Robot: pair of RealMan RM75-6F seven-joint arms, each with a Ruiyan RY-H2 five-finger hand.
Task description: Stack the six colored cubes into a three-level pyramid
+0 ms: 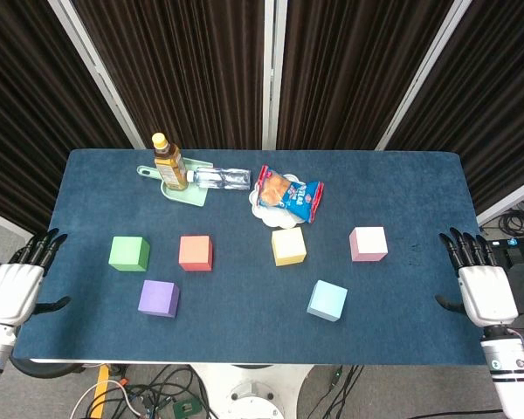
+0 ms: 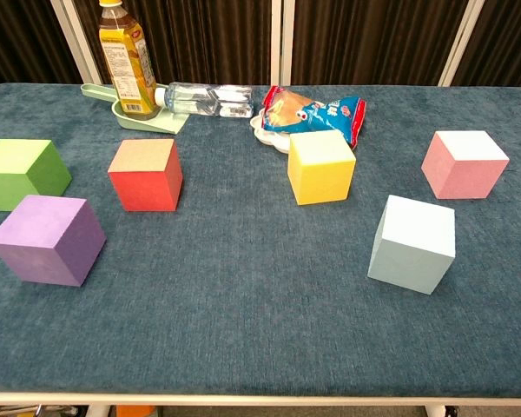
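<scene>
Both hands, left hand (image 1: 13, 292) and right hand (image 1: 485, 292), hovered empty with fingers spread at the table edges; six foam cubes lay scattered and unstacked. Gathering three, perhaps starting with the red cube (image 1: 196, 252), seemingly came next.

We saw six cubes (image 1: 196, 252) unstacked on the table (image 1: 402, 192); left hand (image 1: 16, 286) and right hand (image 1: 485, 288) hovered empty, fingers spread, at its edges.

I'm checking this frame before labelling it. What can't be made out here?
- Left hand and right hand: head view only, outside the chest view's frame.
- Tea bottle: cap cut off by the chest view's top edge; label print too small.
- Snack bag: yellow cube hides its lower part in the chest view.
</scene>
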